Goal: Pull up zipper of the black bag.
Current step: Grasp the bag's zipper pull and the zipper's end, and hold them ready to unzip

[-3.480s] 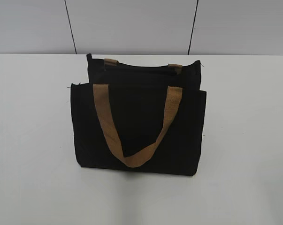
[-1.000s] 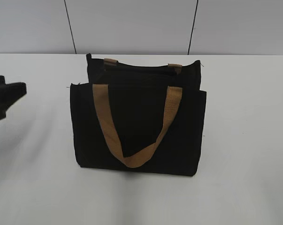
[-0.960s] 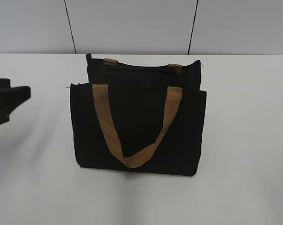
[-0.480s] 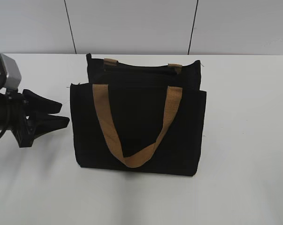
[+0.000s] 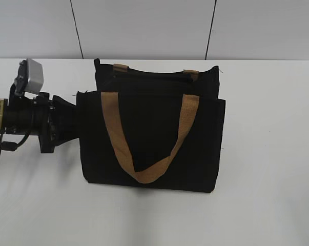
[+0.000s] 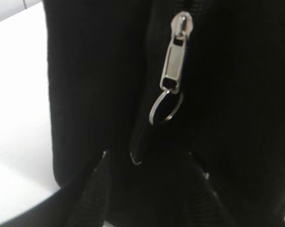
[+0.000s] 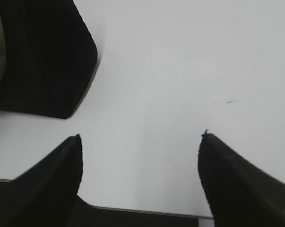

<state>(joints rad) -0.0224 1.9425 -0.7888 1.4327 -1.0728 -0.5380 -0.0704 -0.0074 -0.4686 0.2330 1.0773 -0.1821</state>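
The black bag (image 5: 154, 148) stands upright on the white table, its tan handle hanging down the front. My left gripper (image 5: 74, 122) is pressed against the bag's left end. In the left wrist view the zipper's silver pull tab (image 6: 176, 61) and its round ring (image 6: 165, 106) hang on the black fabric (image 6: 95, 85), just above my left gripper (image 6: 149, 158). Its fingers are spread, with the bag's end fabric between the tips. My right gripper (image 7: 140, 142) is open and empty over bare table, with a bag corner (image 7: 43, 61) to its upper left. The right gripper is out of the exterior view.
The white table (image 5: 267, 154) stretches around the bag. A pale panelled wall (image 5: 144, 25) stands behind it. The table's near edge (image 7: 142, 210) shows between my right fingers.
My left arm has come in from the left edge and moved right until its open fingers meet the bag's left end. The bag has not moved.
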